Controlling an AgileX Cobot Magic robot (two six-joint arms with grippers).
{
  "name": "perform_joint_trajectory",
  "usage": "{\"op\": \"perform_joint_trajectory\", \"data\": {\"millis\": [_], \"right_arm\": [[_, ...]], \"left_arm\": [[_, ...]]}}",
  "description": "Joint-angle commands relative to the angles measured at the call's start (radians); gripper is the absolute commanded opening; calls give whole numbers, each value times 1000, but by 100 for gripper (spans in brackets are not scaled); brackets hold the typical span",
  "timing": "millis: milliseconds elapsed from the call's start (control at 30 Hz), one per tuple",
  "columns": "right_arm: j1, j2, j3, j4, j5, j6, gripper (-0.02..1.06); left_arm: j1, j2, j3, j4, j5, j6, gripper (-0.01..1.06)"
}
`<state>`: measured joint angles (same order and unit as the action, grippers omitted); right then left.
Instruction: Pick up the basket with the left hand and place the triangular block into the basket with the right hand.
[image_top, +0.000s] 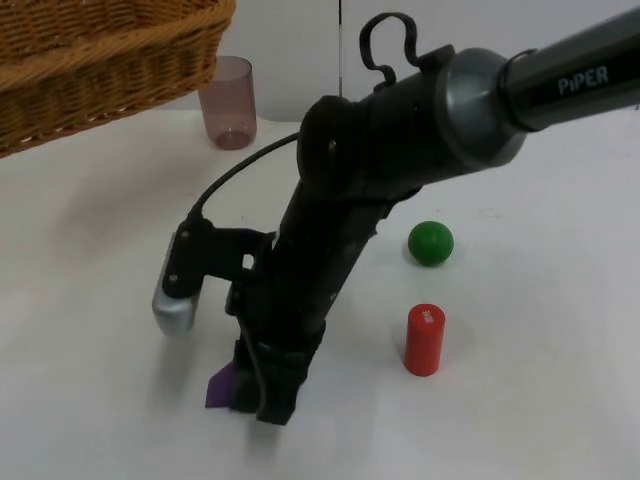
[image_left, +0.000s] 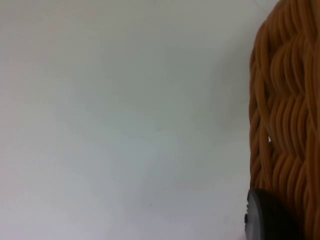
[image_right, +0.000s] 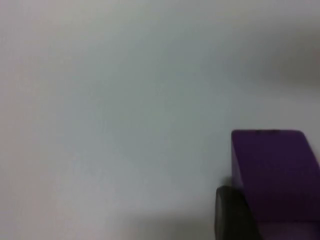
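Top view is showing the brown woven basket (image_top: 100, 60) hanging in the air at the upper left of the frame, above the white table (image_top: 540, 400); the left wrist view is showing the basket wall (image_left: 285, 115) right next to a black fingertip of the left gripper (image_left: 267, 220), so its fingers are squeezing the basket's side. The right arm is reaching down from the upper right to the lower middle of the frame; the right gripper (image_top: 262, 392) is sitting down at the table, right at the purple triangular block (image_top: 222, 386); a bit of the block is poking out at the gripper's left. In the right wrist view the purple block (image_right: 275, 175) is touching a black fingertip (image_right: 232, 215); I cannot tell if the fingers are squeezing it or are apart. A green ball (image_top: 431, 243) and a red cylinder (image_top: 425, 340) are standing right of the arm; a pinkish see-through cup (image_top: 229, 102) is standing near the basket.
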<state>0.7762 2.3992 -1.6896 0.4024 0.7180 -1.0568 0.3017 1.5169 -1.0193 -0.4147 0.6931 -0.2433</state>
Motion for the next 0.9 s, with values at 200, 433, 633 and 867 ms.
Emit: {"op": "perform_joint_trajectory", "data": {"millis": [200,433,633,867], "right_arm": [[-14,-66,0,-65,-57,185,0],[-37,-173,10,-94,58,445,0],[-35,-279,111,-254,-26,797,0],[-35,-525,346,-371,-207,1018,0]], "left_arm": [[3,-13,-2,-25,9,-9,1],[3,-13,-2,-22,9,-9,1],[3,-13,-2,-18,5,-9,1],[-2,-13,-2,-12,3,-7,1]]}}
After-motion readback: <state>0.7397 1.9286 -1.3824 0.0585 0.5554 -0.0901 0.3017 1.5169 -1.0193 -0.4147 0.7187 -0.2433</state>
